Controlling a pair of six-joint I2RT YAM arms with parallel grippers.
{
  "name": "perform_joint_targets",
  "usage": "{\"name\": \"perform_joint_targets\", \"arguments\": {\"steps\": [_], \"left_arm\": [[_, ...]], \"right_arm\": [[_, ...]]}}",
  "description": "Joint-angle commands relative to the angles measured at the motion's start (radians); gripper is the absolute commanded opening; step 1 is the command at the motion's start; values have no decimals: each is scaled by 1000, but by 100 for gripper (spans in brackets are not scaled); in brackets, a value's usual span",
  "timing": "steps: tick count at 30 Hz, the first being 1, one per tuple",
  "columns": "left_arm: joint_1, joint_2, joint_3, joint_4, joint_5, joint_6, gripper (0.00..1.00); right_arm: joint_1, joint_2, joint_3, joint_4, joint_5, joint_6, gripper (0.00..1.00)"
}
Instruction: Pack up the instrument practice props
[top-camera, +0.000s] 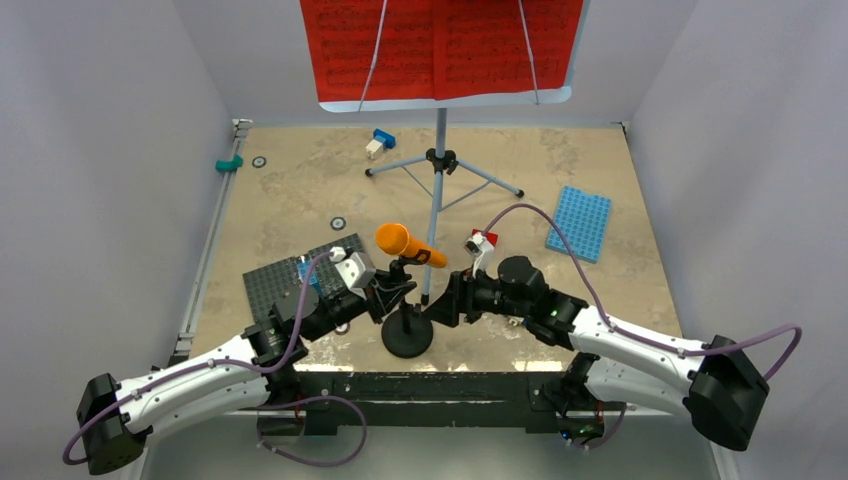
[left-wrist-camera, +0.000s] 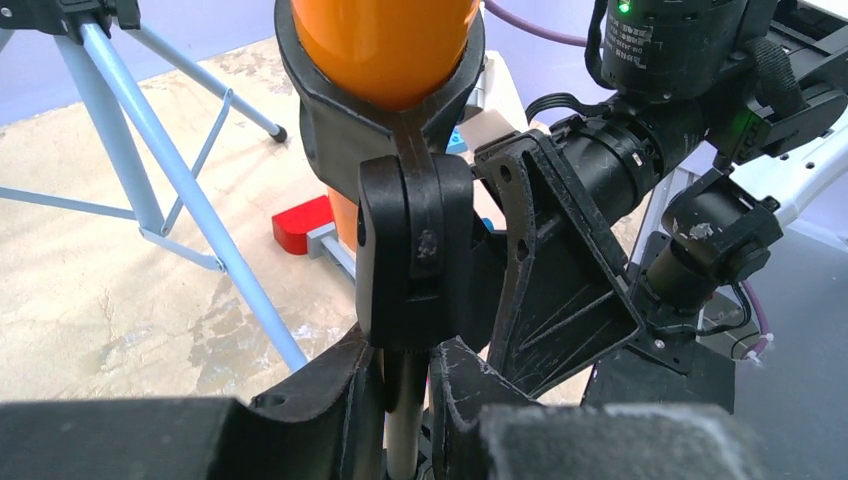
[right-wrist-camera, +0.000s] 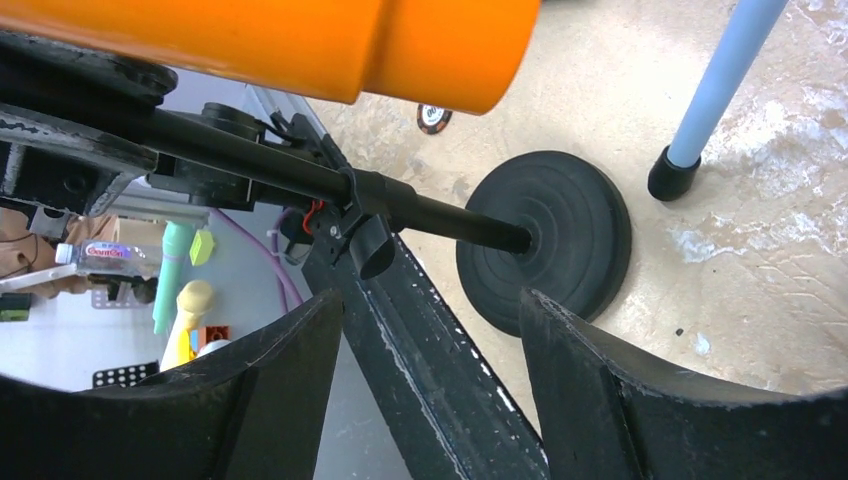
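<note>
The orange toy microphone (top-camera: 405, 243) sits in the clip of the small black mic stand (top-camera: 407, 338), near the table's front edge. My left gripper (top-camera: 393, 295) is shut on the stand's thin pole (left-wrist-camera: 405, 420), just under the clip (left-wrist-camera: 410, 250). My right gripper (top-camera: 440, 300) stands open on the other side of the pole with nothing between its fingers (right-wrist-camera: 432, 305); the round base (right-wrist-camera: 560, 235) lies beyond them. Behind, the pale-blue music stand (top-camera: 440, 160) holds the red sheet-music pages (top-camera: 440, 45).
A tripod leg (right-wrist-camera: 720, 80) ends close to the mic stand's base. The red-headed hammer (top-camera: 480, 245) lies by my right wrist. A grey studded plate (top-camera: 285, 280) sits under my left arm and a blue one (top-camera: 580, 222) at the right.
</note>
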Motion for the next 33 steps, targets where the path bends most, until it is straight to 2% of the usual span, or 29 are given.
{"name": "perform_joint_targets", "arguments": {"steps": [1,7,13,17,23,28,33], "left_arm": [[-2,3,-22,77,-31,-27,1],[-26,-6,-21,115,-95,-1,0],[-47,-16,18,142,-167,110,0],[-47,-6,37,158,-201,195,0],[-47,-26,24,159,-248,235,0],[-47,-26,-16,184,-248,147,0],[-50,-31,-44,189,-268,103,0]], "right_arm": [[4,-21,-12,71,27,30,70],[4,-103,-40,52,70,32,70],[4,-209,-50,-29,116,-5,71],[5,-214,-42,-37,114,-9,71],[4,-167,-23,-11,103,-12,71],[4,-52,13,85,54,18,70],[4,87,50,220,18,55,64]]}}
